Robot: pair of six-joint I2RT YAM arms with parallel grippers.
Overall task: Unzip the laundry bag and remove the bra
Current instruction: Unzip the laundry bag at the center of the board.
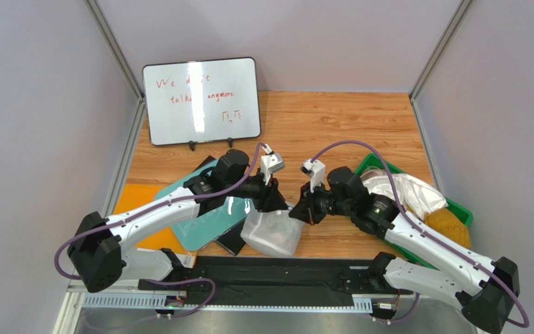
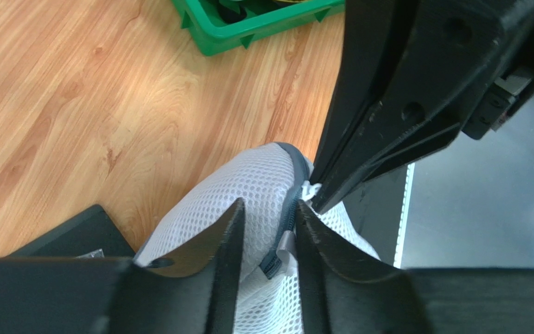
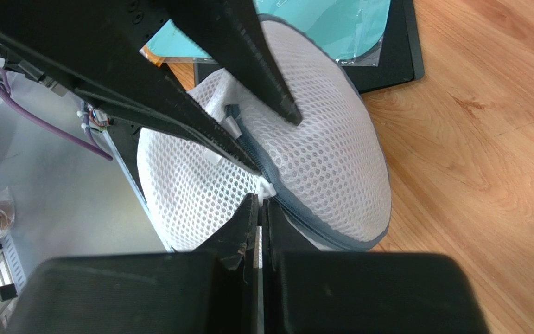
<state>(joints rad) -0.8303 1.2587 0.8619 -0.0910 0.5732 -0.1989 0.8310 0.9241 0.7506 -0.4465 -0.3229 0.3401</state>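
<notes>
**Status.** The laundry bag (image 1: pixel 271 235) hangs from the grippers above the table, near its near edge, about midway between the left and right edges and between the two arms. Where the wrist views show it, the grey-blue zip rim (image 2: pixel 292 174) runs closed. Judged from this, unzipping has not begun, so the opening stroke and the extraction are both left to do. The bra is not visible in any view. It is presumably inside the mesh.

**End effectors.**
- The left gripper (image 2: pixel 270 212) is spread. Its fingers straddle the zip rim with the zip pull (image 2: pixel 285 245) between them. The pull is close against one finger but not clamped.
- The right gripper (image 3: pixel 259 209) is closed. Its tips pinch a small white tab (image 3: pixel 268 188) on the bag beside the zip line, which anchors the bag.
- The two sets of fingertips are just beside each other on the same stretch of rim.

**Surroundings.** A teal sheet (image 1: pixel 214 216) lies just left of the bag. A green bin (image 1: pixel 369 164) sits toward the right edge. A whiteboard (image 1: pixel 200 101) stands near the far-left corner.
</notes>
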